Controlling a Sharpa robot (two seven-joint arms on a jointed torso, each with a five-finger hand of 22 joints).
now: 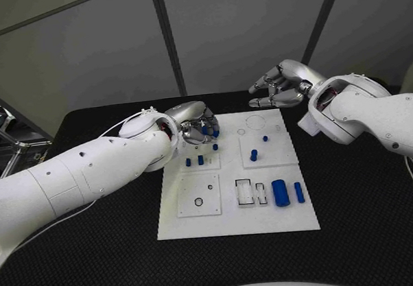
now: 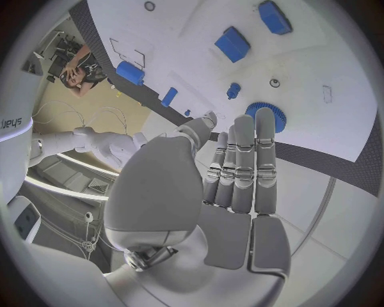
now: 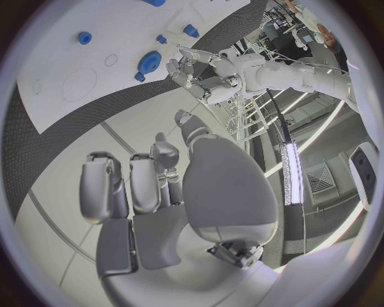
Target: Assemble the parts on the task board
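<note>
Currently the left hand (image 1: 195,122) hangs over the far left corner of the white task board (image 1: 237,226), its fingers pointing down beside a round blue gear-like part (image 2: 265,118). In the left wrist view the fingers (image 2: 243,160) lie straight and close together, with nothing visibly between them; whether a fingertip touches the gear cannot be told. On the board, two short blue pegs (image 1: 195,161) stand side by side near the left half. Further right, another blue peg (image 1: 254,155) stands upright, and a small blue piece (image 1: 264,137) sits behind it. Toward the near right, a thick blue cylinder (image 1: 281,193) lies flat just beside a thinner blue bar (image 1: 299,192). The right hand (image 1: 282,84) hovers above the black table (image 1: 100,264) beyond the board's far right corner, fingers loosely curled and apart, holding nothing.
</note>
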